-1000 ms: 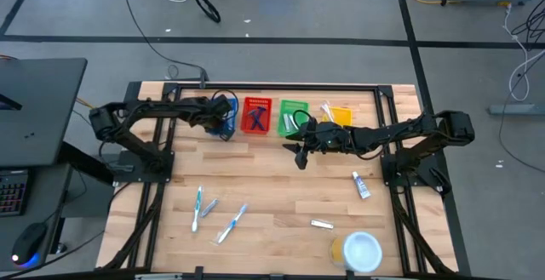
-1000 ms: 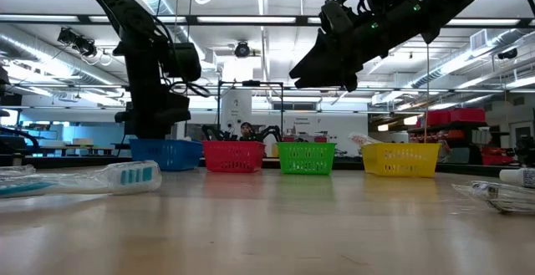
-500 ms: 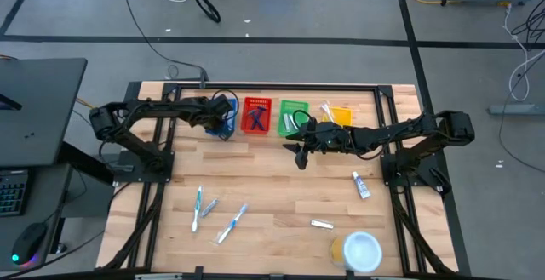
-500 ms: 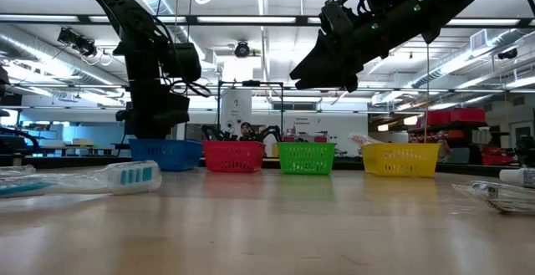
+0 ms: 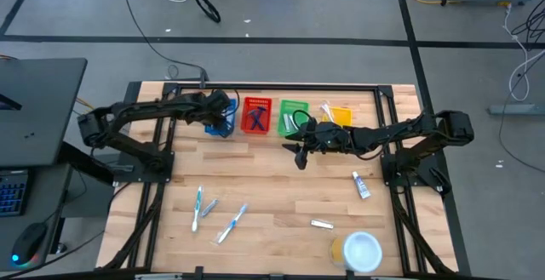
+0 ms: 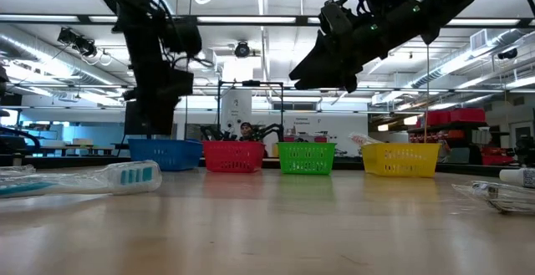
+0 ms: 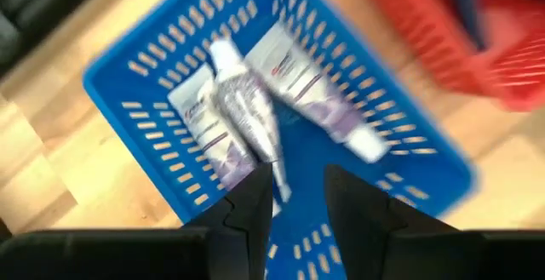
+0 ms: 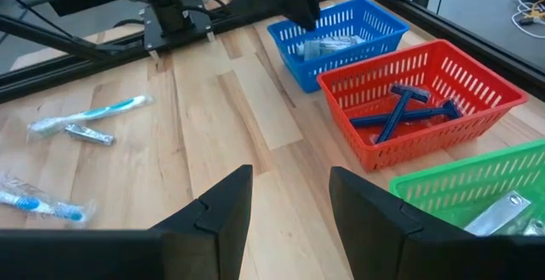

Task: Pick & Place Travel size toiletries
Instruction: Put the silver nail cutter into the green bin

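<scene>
Your left arm had shifted since half a second earlier: in the high view its shoulder end sat farther out to the left, and in the low view its wrist stood higher above the blue basket (image 5: 223,116). Your left gripper (image 7: 294,197) hung right over that basket with its jaws parted and nothing between them. Below it, three tubes (image 7: 247,114) lay together on the basket floor, white with purple print, one of them silvery.

Your right gripper (image 8: 288,197) had not moved. It hovered over bare counter (image 5: 272,186) just in front of the green basket (image 5: 292,116), jaws spread and empty.

You could see two blue razors (image 8: 400,110) lying crossed in the red basket (image 8: 426,76). The green basket held a silvery packet (image 8: 502,212), and a white item poked out of the yellow basket (image 5: 340,115).

On the counter's near left, you still had two toothbrushes (image 5: 197,207) and a small silvery item lying loose, close to one another. On the right, a white-and-blue tube (image 5: 362,185) lay beside the right arm's base. Nearer the front edge, a small silvery packet (image 5: 321,224) lay by itself, and a round white-and-yellow container (image 5: 360,250) sat at the front right corner.
</scene>
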You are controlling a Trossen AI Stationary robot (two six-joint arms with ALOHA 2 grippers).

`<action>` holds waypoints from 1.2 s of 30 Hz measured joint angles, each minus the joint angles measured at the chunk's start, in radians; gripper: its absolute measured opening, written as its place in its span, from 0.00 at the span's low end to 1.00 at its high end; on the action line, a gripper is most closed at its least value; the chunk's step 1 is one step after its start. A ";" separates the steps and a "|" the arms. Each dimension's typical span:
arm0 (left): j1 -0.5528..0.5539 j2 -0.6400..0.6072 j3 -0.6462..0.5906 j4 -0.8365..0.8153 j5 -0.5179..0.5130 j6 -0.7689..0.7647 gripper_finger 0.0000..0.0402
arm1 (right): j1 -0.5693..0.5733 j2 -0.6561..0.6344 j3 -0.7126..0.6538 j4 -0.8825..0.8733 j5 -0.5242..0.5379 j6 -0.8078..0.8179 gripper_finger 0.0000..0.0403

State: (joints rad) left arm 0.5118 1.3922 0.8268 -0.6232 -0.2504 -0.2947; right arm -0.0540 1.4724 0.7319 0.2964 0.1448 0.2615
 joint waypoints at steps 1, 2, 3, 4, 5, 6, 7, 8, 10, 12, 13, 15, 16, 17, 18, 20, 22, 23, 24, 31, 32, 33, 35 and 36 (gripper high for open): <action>-0.011 -0.025 0.000 0.000 0.000 0.000 0.29 | 0.000 0.002 0.000 0.004 0.000 0.000 0.42; -0.024 -0.049 0.000 0.001 0.000 0.000 0.28 | 0.000 0.006 0.000 0.007 0.000 0.000 0.42; -0.038 -0.076 0.000 0.000 0.000 0.000 0.28 | 0.000 0.007 0.000 0.003 0.000 0.000 0.42; -0.055 -0.103 0.000 -0.001 0.000 0.000 0.28 | 0.000 0.008 0.000 0.002 0.000 0.000 0.42; -0.076 -0.128 0.000 0.004 0.000 0.000 0.29 | 0.000 0.010 0.000 0.010 0.000 0.000 0.42; -0.099 -0.151 0.001 0.006 0.000 0.000 0.29 | 0.000 0.014 0.000 0.019 0.000 0.000 0.42; -0.122 -0.171 0.002 0.004 0.000 0.006 0.29 | 0.000 0.016 0.000 0.017 -0.002 0.000 0.42; -0.150 -0.188 0.001 0.004 0.000 0.012 0.29 | 0.000 0.020 0.000 0.018 -0.003 0.000 0.42; -0.206 -0.215 0.001 0.009 0.000 0.014 0.28 | 0.000 0.028 0.000 0.030 -0.004 -0.007 0.42; -0.263 -0.230 0.001 0.014 0.000 0.005 0.28 | 0.000 0.028 0.000 0.028 -0.004 -0.008 0.42; -0.290 -0.232 0.002 0.018 0.000 -0.013 0.28 | 0.000 0.028 0.000 0.028 -0.004 -0.008 0.42; -0.341 -0.234 0.001 0.011 -0.001 -0.046 0.28 | 0.000 0.028 0.000 0.026 -0.011 -0.009 0.42; -0.369 -0.234 0.001 0.014 -0.005 -0.067 0.28 | 0.000 0.028 0.000 0.026 -0.035 -0.016 0.42; -0.393 -0.234 0.001 0.014 -0.010 -0.085 0.28 | 0.000 0.028 0.000 0.026 -0.071 -0.026 0.42; -0.417 -0.234 0.001 0.013 -0.018 -0.103 0.28 | 0.000 0.028 0.000 0.025 -0.113 -0.036 0.42; -0.461 -0.234 0.001 0.013 -0.047 -0.141 0.29 | 0.005 0.028 0.000 0.006 -0.200 -0.042 0.42; -0.497 -0.234 0.001 0.013 -0.081 -0.165 0.28 | 0.017 0.028 0.000 -0.022 -0.265 -0.023 0.42; -0.513 -0.234 0.001 0.013 -0.099 -0.173 0.28 | 0.028 0.028 0.000 -0.033 -0.282 -0.003 0.42; -0.526 -0.234 0.001 0.013 -0.117 -0.180 0.28 | 0.043 0.028 0.000 -0.051 -0.291 0.011 0.42; -0.553 -0.234 0.001 0.013 -0.177 -0.206 0.28 | 0.195 0.028 0.027 -0.195 -0.306 0.029 0.42; -0.553 -0.234 0.001 0.013 -0.185 -0.215 0.28 | 0.215 0.028 0.053 -0.232 -0.306 0.033 0.42; -0.551 -0.234 0.001 0.013 -0.193 -0.221 0.28 | 0.235 0.028 0.083 -0.273 -0.306 0.034 0.42; -0.550 -0.234 0.001 0.013 -0.214 -0.230 0.28 | 0.269 0.028 0.147 -0.375 -0.303 0.028 0.42; -0.550 -0.234 0.001 0.013 -0.221 -0.236 0.28 | 0.285 0.031 0.175 -0.423 -0.296 0.028 0.42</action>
State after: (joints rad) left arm -0.0380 1.1584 0.8276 -0.6098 -0.4712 -0.5307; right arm 0.2306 1.5034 0.9064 -0.1263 -0.1508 0.2895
